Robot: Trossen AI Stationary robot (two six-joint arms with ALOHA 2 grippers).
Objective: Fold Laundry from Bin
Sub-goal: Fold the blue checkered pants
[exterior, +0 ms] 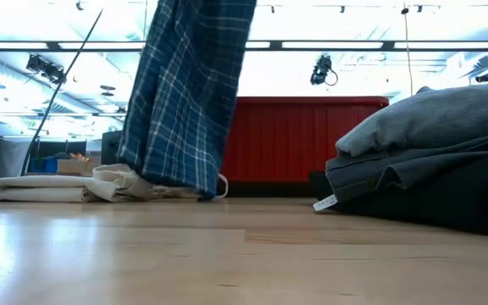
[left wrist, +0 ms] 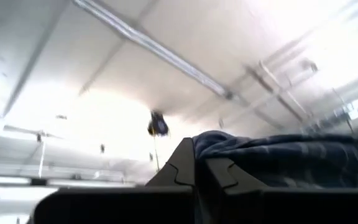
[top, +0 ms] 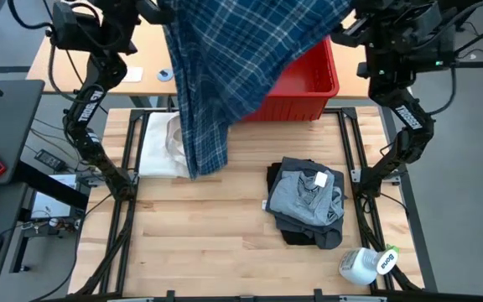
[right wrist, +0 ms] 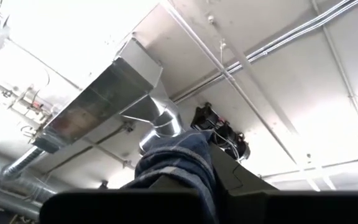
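I have both claws, left (left wrist: 194,171) and right (right wrist: 213,171), pinching the plaid shirt (top: 225,75) aloft so it hangs flat above the surface (top: 225,252).

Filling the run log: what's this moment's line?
both grippers: shut on plaid shirt, held high | hem near table | stack: folded | bin: behind

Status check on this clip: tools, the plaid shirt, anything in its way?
Both tools shut on the plaid shirt, held high. Hem drapes onto the cream cloth. Red bin behind; folded stack clear to one side.
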